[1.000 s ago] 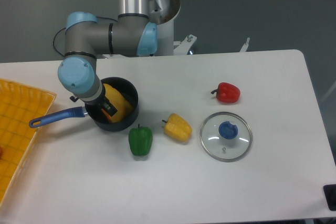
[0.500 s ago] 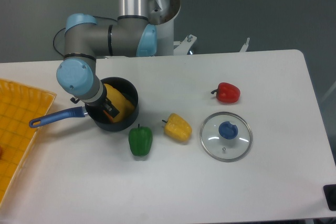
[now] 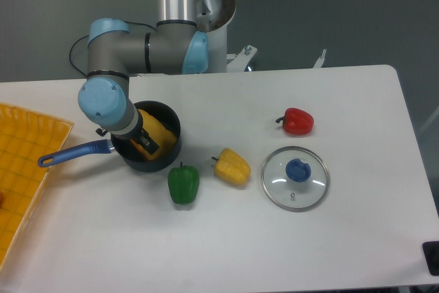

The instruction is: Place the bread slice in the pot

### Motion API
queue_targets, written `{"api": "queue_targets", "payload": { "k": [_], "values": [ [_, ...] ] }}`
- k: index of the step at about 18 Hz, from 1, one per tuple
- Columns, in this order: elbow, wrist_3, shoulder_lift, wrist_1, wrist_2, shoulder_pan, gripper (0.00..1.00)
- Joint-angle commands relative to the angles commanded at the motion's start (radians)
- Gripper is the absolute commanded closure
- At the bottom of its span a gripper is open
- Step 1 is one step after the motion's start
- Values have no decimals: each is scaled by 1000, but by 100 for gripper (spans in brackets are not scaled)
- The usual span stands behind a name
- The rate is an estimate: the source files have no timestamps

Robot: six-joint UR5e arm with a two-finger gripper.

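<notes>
Fixed camera: the gripper sits low inside the pot, mostly hidden under the arm's wrist; its jaws are open. The bread slice lies inside the pot, against the fingers. Green pepper stands just beside the pot; glass lid well apart.

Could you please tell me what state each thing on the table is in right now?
Bread slice: inside the pot, tilted against its wall.
Pot: upright, uncovered, handle pointing left.
Lid: off the pot, flat on the table, knob up.
Gripper: down in the pot by the slice; open.
Green pepper: upright, stem up.
Yellow pepper: on its side.
Red pepper: on its side.
</notes>
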Motion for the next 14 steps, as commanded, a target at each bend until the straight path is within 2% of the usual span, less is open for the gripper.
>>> {"api": "queue_targets", "payload": {
  "k": [3,8,14],
  "values": [
    [26,-2,24,15,6,6,0],
    [129,24,40,14,8,38,0],
    [134,123,64,11,6,61,0]
  ]
}}
